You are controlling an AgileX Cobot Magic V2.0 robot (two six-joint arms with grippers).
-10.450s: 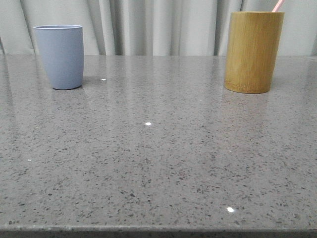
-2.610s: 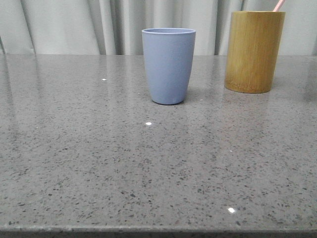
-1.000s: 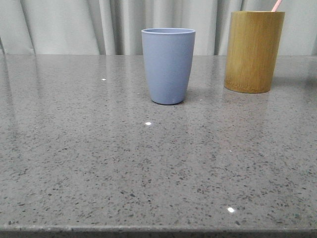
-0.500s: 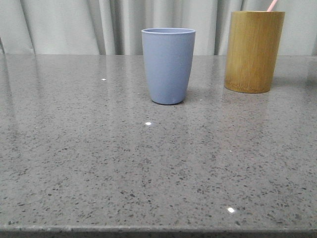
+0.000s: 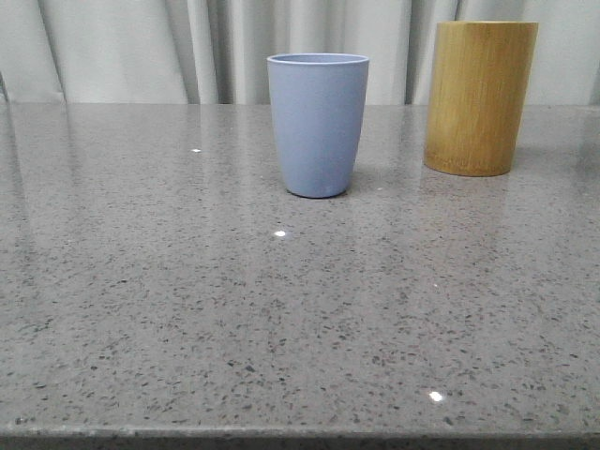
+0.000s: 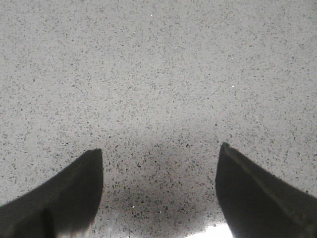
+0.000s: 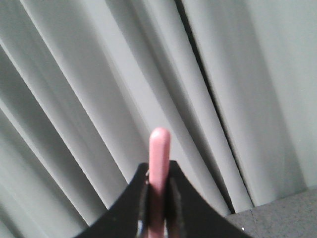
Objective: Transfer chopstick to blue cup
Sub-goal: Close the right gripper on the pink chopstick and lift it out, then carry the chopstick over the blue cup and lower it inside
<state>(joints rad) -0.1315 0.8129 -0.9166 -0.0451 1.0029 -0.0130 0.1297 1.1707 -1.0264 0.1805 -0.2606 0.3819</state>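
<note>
In the front view, the blue cup (image 5: 318,124) stands upright just above the middle of the frame, a little right of centre, on the speckled grey stone surface (image 5: 281,319). Its mouth is open and its wall tapers down to a narrower base. In the upper right of the frame stands the bamboo cup (image 5: 479,97), a taller yellow-brown cylinder, well apart from the blue cup and slightly farther back. Pale pleated curtains (image 5: 187,47) run across the top of the frame behind both cups. Small bright glints of light dot the surface in the centre and lower right.

In the left wrist view, the left hand (image 6: 159,188) is spread wide, its two dark fingers (image 6: 64,193) sitting in the lower left and lower right corners of the frame with bare speckled surface between them. A soft shadow darkens the surface in the lower middle of the frame. Nothing lies between the fingers.

In the right wrist view, the right hand (image 7: 157,208) is clamped on the chopstick (image 7: 159,168), a pale pink stick that rises from between the dark fingers at the bottom centre of the frame to a rounded tip near the middle. Behind it hang the folds of curtain, slanting across the frame. A sliver of grey surface shows in the lower right corner.
</note>
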